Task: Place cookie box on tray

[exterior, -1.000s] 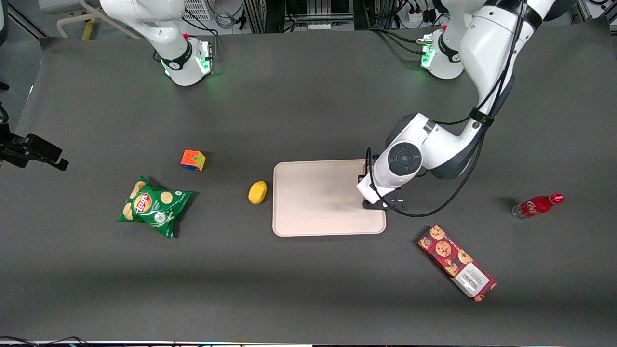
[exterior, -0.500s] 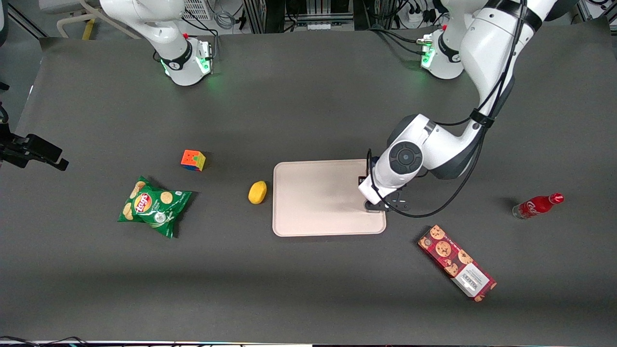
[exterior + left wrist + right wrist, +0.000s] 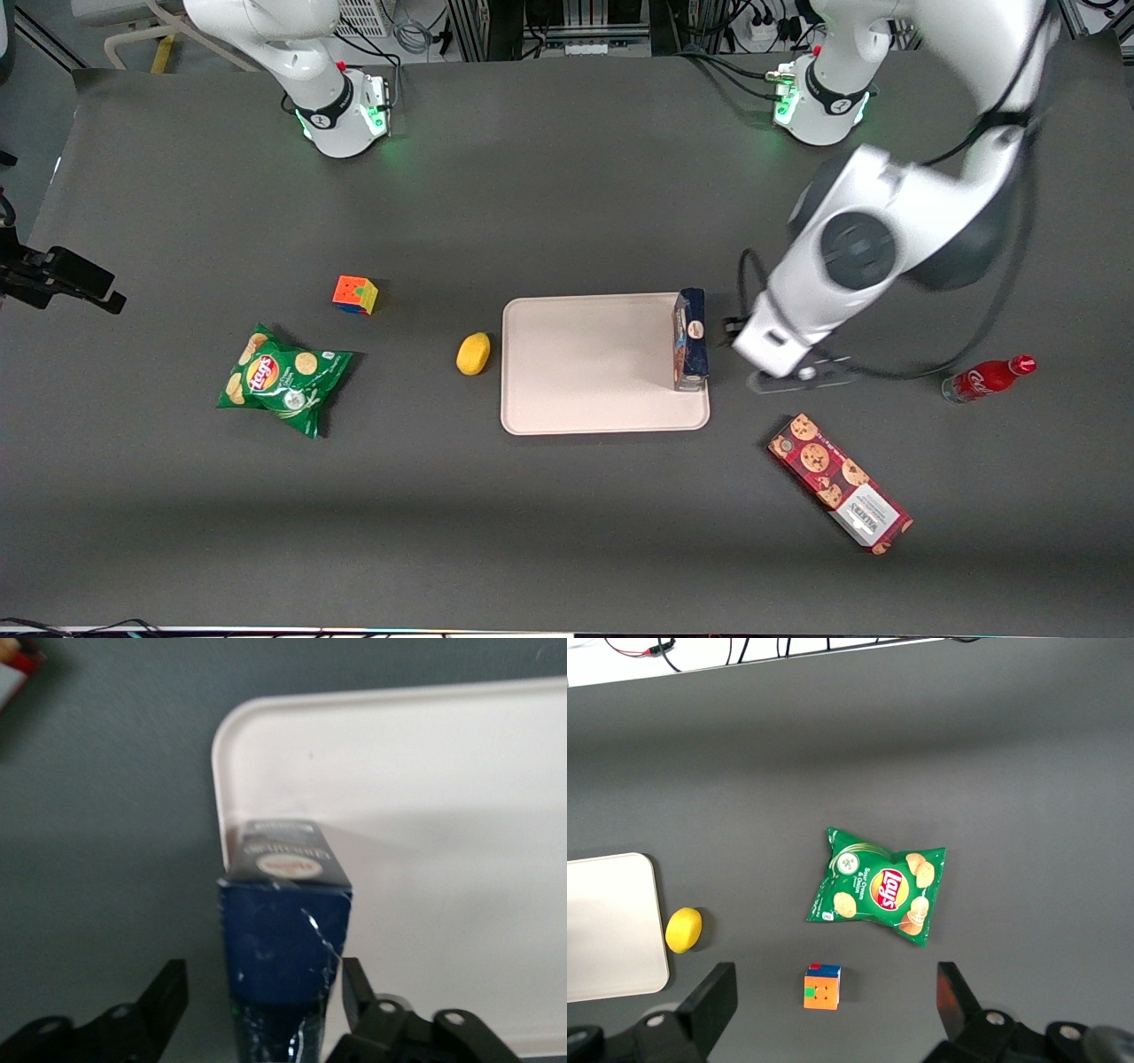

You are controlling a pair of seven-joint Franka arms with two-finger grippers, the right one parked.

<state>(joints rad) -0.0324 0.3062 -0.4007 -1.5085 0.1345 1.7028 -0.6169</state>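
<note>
The navy-blue cookie box [image 3: 690, 339] stands on its narrow side on the pinkish-beige tray [image 3: 585, 363], along the tray's rim toward the working arm's end. My left gripper [image 3: 791, 378] is open and empty, raised above the table just off that end of the tray, clear of the box. In the left wrist view the box [image 3: 283, 904] stands on the tray [image 3: 443, 815] below and between the spread fingers of the gripper [image 3: 262, 979]; neither finger touches it.
A long red cookie box [image 3: 839, 483] lies nearer the camera than the gripper. A red cola bottle [image 3: 988, 377] lies toward the working arm's end. A lemon [image 3: 473, 354], a colour cube [image 3: 355, 294] and a green chips bag [image 3: 282, 378] lie toward the parked arm's end.
My gripper has let go of the cookie box, risen and moved off the tray toward the working arm's end. The box, hidden under the hand before, now stands free on the tray.
</note>
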